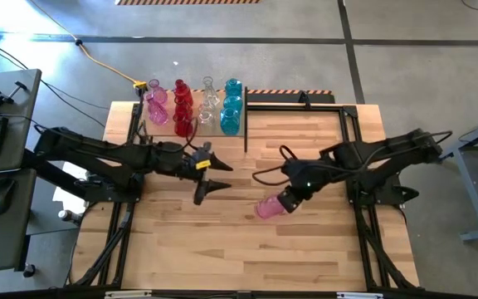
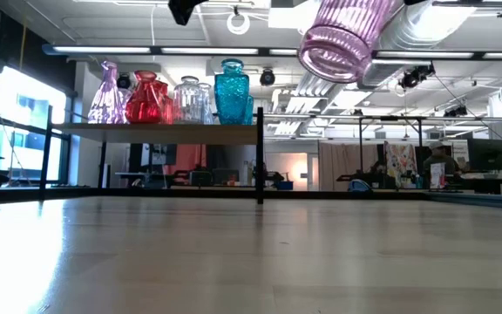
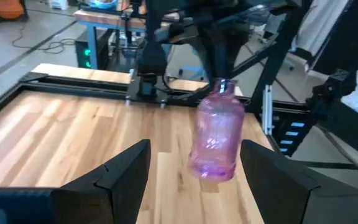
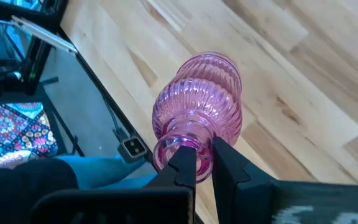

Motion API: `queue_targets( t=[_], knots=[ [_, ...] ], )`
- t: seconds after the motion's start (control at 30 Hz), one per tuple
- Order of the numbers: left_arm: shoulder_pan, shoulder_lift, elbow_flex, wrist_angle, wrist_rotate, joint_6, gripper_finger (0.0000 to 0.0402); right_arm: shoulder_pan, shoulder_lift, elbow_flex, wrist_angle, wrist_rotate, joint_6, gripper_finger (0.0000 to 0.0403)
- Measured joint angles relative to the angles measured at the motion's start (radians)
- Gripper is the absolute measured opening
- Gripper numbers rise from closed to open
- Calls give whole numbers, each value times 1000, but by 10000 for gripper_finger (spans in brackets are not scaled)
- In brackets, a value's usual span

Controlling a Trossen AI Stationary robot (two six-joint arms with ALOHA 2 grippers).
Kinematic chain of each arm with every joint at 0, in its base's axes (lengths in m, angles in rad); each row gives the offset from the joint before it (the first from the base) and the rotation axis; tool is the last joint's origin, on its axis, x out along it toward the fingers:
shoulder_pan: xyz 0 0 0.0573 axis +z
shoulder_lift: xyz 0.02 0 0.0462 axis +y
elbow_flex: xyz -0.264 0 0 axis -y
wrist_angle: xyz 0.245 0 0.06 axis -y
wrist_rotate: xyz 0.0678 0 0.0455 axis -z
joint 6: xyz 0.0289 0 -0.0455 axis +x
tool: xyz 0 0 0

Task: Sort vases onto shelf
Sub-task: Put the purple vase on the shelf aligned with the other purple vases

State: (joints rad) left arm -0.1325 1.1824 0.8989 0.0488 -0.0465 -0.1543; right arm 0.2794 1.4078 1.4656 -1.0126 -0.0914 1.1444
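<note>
Right end effector (image 4: 204, 163) pinching pink vase (image 4: 199, 106) rim, no legible writing

From my left wrist camera I see a pink ribbed vase (image 3: 215, 138) hanging above the plank tabletop (image 3: 73, 134), neck up into the other arm's gripper (image 3: 224, 82), my own left gripper (image 3: 194, 171) spread wide on either side of the vase, black frame rail (image 3: 79, 81) beyond the vase

High view looks straight down, low view level across the plank-striped wooden table (image 1: 222, 241); both wrist views share it close up.
</note>
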Motion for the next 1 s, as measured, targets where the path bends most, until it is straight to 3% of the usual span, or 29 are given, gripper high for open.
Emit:
queue_targets(
  t=[0.4, 0.67, 1.0],
  knots=[
    [0, 148, 2, 157, 91, -66, 241, -84, 100, 74, 0, -68, -100, 2],
    [0, 237, 72, 158, 142, -72, 241, -124, 181, 163, 2, -77, -160, 2],
    [0, 262, 98, 159, 142, -71, 241, -148, 235, 226, 10, -79, -180, 2]
  ],
)
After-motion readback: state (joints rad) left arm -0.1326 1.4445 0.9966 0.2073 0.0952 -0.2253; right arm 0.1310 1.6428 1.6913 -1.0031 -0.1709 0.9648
